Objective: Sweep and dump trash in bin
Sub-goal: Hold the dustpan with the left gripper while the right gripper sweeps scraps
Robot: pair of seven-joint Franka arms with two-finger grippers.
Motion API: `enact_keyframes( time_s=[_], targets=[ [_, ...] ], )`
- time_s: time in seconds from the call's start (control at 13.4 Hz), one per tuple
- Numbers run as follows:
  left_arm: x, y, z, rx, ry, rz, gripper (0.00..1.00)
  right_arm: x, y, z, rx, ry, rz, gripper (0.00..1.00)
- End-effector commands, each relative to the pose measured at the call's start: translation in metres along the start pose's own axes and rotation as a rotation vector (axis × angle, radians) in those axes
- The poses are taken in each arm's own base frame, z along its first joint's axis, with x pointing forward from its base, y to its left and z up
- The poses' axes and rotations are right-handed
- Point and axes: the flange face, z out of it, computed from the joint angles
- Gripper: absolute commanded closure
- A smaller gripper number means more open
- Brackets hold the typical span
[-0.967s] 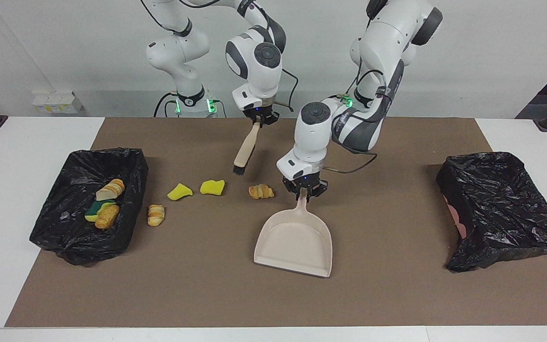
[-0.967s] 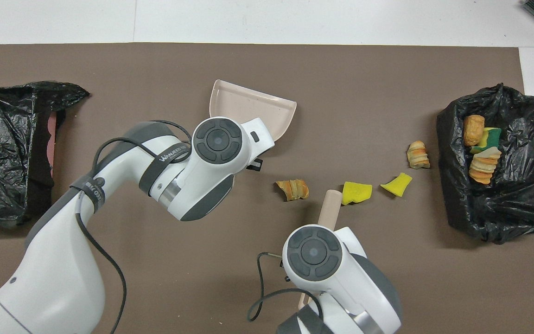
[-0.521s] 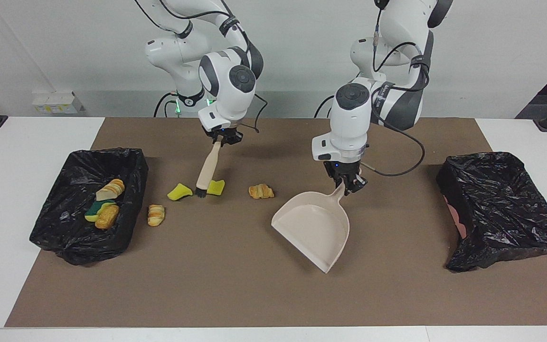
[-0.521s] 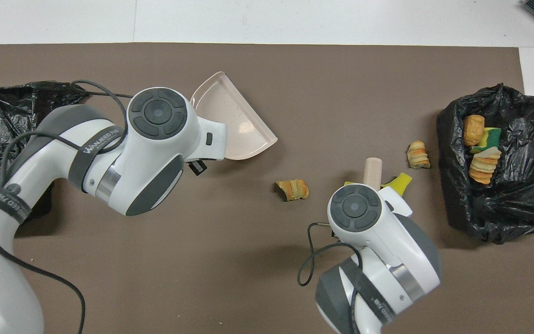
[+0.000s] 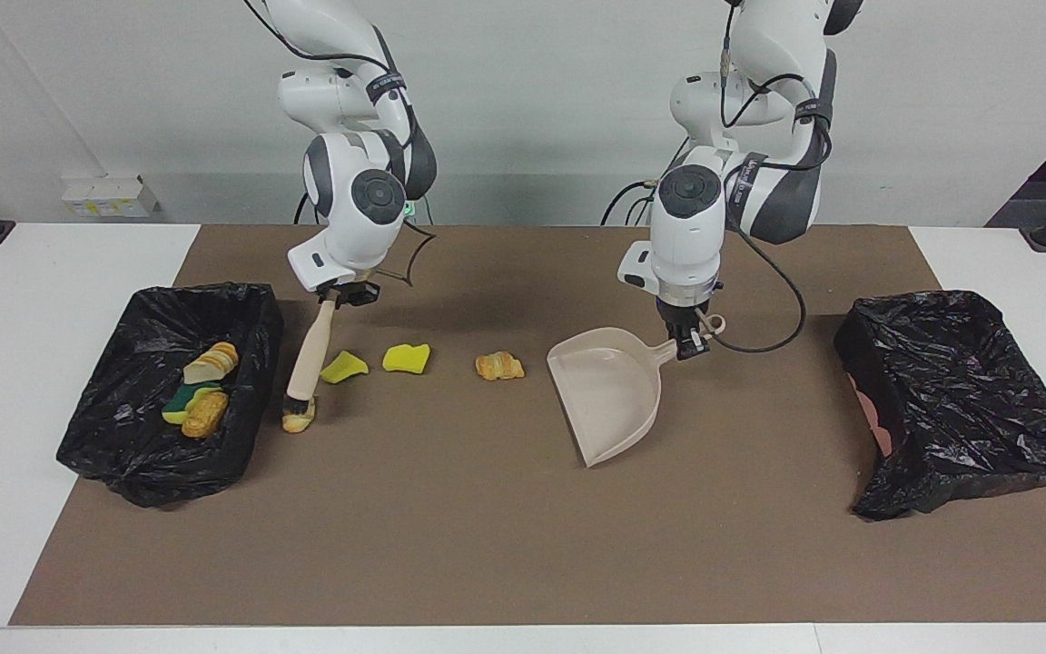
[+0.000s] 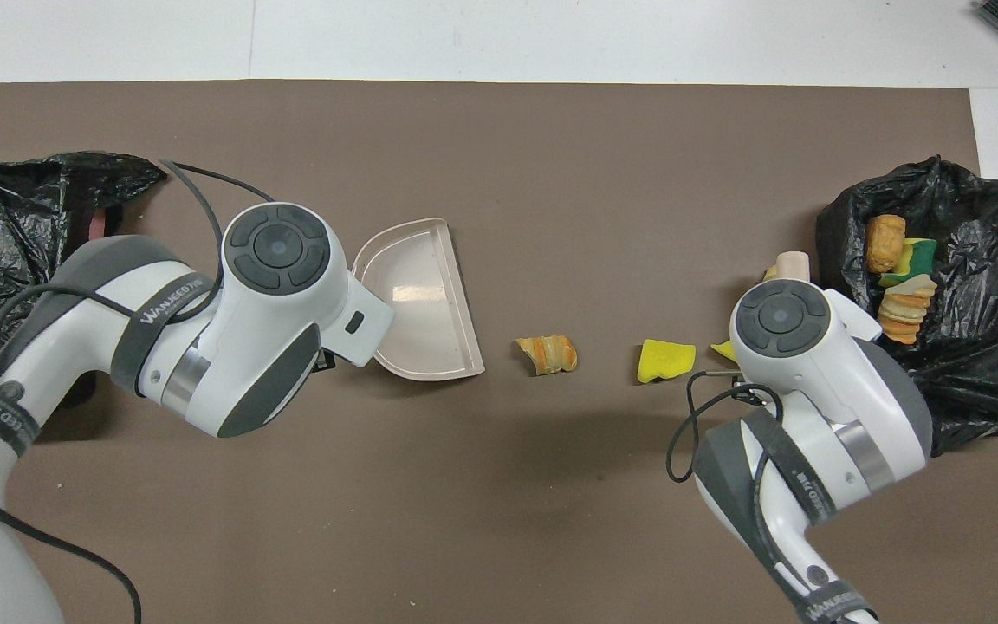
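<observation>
My right gripper (image 5: 344,292) is shut on the beige handle of a brush (image 5: 312,350). The brush slants down so its dark bristles touch a striped bread piece (image 5: 298,420) beside the black-lined bin (image 5: 123,436). Trash on the mat includes two yellow sponge chunks (image 5: 343,367) (image 5: 407,357) and an orange bread piece (image 5: 499,365). My left gripper (image 5: 688,343) is shut on the handle of the beige dustpan (image 5: 611,391), whose open mouth faces that bread piece. In the overhead view the arms hide both grippers, while the dustpan (image 6: 421,299) and bread piece (image 6: 548,354) show.
The bin at the right arm's end holds several pieces (image 5: 201,391), bread and a green-yellow sponge. A second black-lined bin (image 5: 959,400) stands at the left arm's end. A brown mat (image 5: 487,545) covers the white table.
My right gripper carried the brush from over the yellow sponges to the bread piece beside the bin. My left gripper pulled the dustpan toward the left arm's end and turned its mouth toward the trash.
</observation>
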Motion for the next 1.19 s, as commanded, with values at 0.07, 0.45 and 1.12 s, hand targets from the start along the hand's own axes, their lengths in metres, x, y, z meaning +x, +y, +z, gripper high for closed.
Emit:
enact_keyframes(
  time_s=[0.07, 0.45, 1.12],
  targets=[
    [-0.010, 0.043, 0.016, 0.055, 0.018, 0.026, 1.00, 0.020, -0.005, 0.039, -0.103, -0.011, -0.077, 1.00],
    [-0.008, 0.058, 0.024, 0.048, 0.000, 0.043, 1.00, 0.024, -0.018, 0.042, -0.054, 0.014, -0.166, 1.00],
    [0.000, 0.080, 0.032, 0.042, -0.021, 0.072, 1.00, -0.031, -0.148, -0.032, 0.378, 0.008, -0.356, 1.00]
  ],
)
